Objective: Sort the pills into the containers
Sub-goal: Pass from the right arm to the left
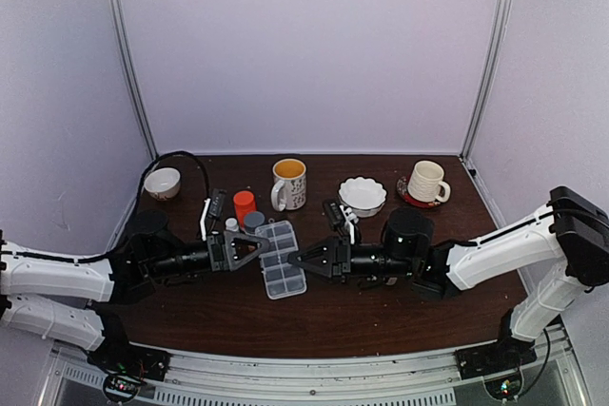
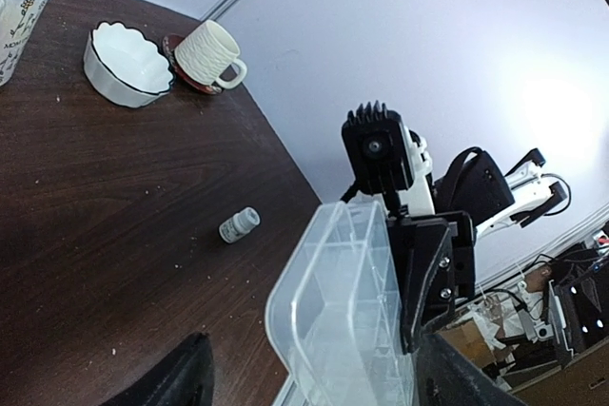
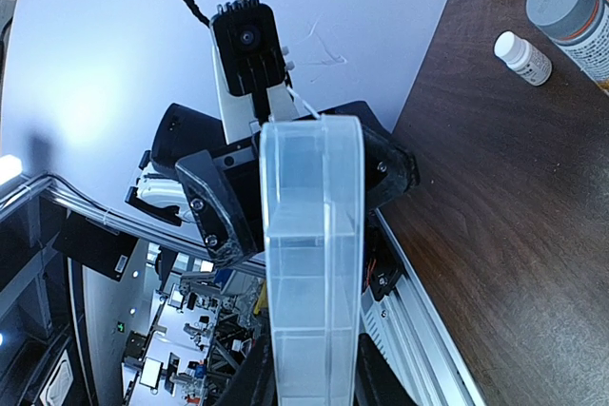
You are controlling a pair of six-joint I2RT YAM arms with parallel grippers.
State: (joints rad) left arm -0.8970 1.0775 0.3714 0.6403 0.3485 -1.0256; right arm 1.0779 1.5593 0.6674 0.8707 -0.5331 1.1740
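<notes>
Mid-table, my right gripper (image 1: 299, 258) clamps the clear organizer box (image 1: 284, 280) by 1 long side, while my left gripper (image 1: 260, 251) stands spread wide at the other. The box's long axis runs from the near edge toward the back wall. Just beyond stand an orange bottle (image 1: 245, 203) and a grey-capped bottle (image 1: 254, 222).

Noted left arm (image 1: 57, 278) and right arm (image 1: 495, 254) both stretched well above the desk, forearms near level, reaching inward from opposite sides so the wrists meet nose to nose at centre, each rolled onto its side. Found right jaws pinched shut on one edge of the organizer box (image 1: 284, 278). Found left jaws spread wide, straddling the opposite edge, gap showing on one side.
</notes>
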